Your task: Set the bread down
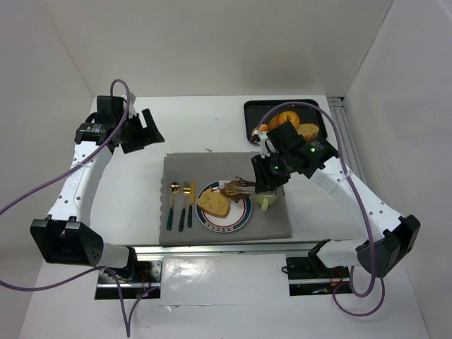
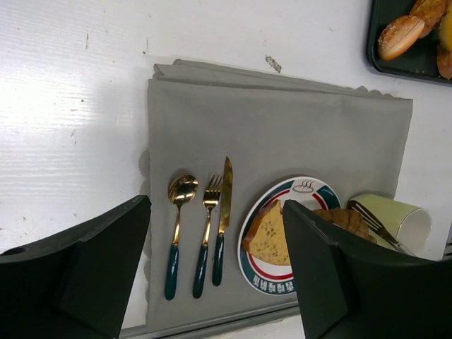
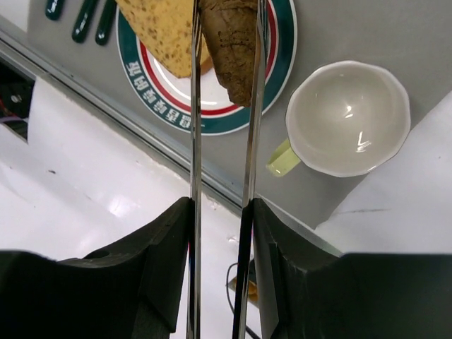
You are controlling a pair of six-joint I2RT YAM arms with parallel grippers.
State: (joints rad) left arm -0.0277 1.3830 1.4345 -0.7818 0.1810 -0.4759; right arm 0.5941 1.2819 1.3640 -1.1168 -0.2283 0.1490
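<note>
My right gripper [image 1: 272, 173] is shut on metal tongs [image 3: 195, 141], whose tips pinch a brown piece of bread [image 3: 234, 49] just over the right side of the striped plate [image 3: 212, 120]. It shows in the top view [image 1: 232, 189] too. A yellow bread slice [image 1: 213, 203] lies on the plate's left half and also shows in the right wrist view [image 3: 162, 32] and the left wrist view [image 2: 272, 236]. My left gripper [image 1: 141, 131] is open and empty, raised over the table's far left.
A grey placemat [image 1: 212, 166] holds the plate, a pale green cup [image 1: 270, 200] right of it, and a spoon, fork and knife [image 1: 181, 205] left of it. A black tray [image 1: 248, 116] with more bread stands at the back right. The table's front rail runs below the mat.
</note>
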